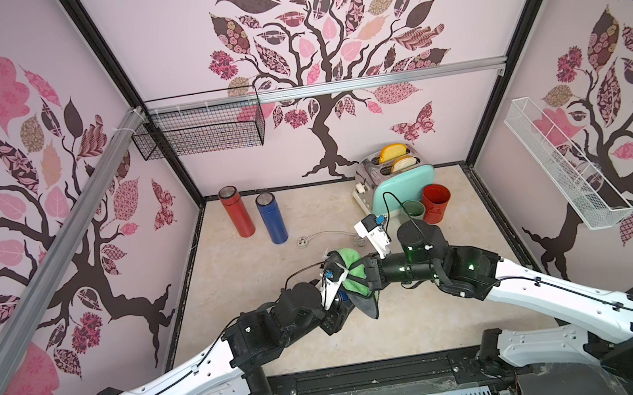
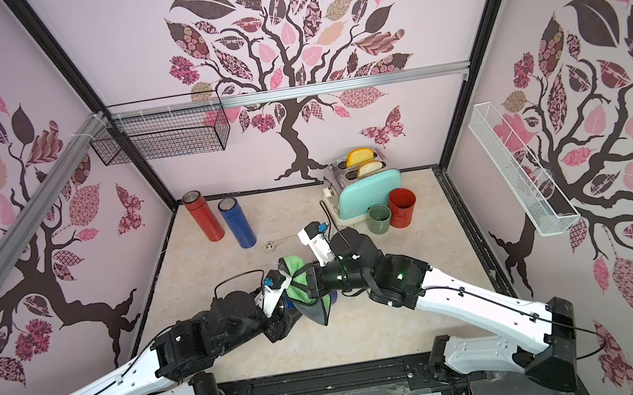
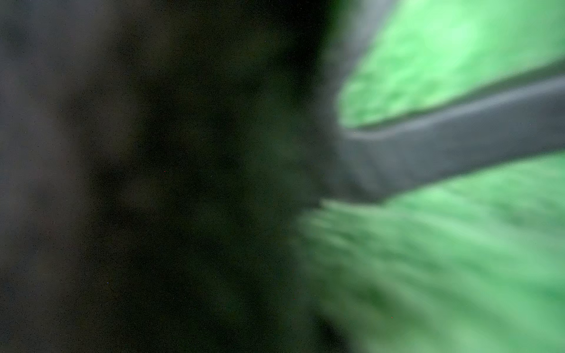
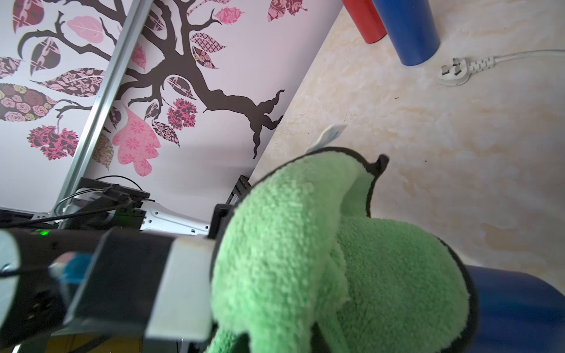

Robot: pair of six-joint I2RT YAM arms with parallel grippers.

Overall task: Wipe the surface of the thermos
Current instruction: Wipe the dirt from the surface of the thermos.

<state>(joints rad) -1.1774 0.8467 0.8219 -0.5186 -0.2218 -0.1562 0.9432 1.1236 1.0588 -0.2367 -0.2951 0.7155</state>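
A dark blue thermos (image 4: 513, 305) is held up above the middle of the table, mostly covered. Only small patches of it show in both top views (image 1: 343, 297) (image 2: 333, 297). My left gripper (image 1: 337, 313) (image 2: 283, 320) is shut on one end of it, its jaws hidden. A green cloth (image 1: 351, 272) (image 2: 300, 279) (image 4: 305, 244) with dark trim is draped over the thermos. My right gripper (image 1: 370, 277) (image 2: 311, 280) is shut on the cloth, fingers buried in it. The left wrist view is blurred, showing only the green cloth (image 3: 443, 259) close up.
A red thermos (image 1: 236, 213) and another blue thermos (image 1: 272, 219) stand at the back left. A white plug (image 1: 304, 242) lies near them. A mint toaster (image 1: 403, 187), green cup (image 1: 414, 208) and red cup (image 1: 436, 203) crowd the back right. Wire baskets (image 1: 198, 133) (image 1: 564, 166) hang on the walls.
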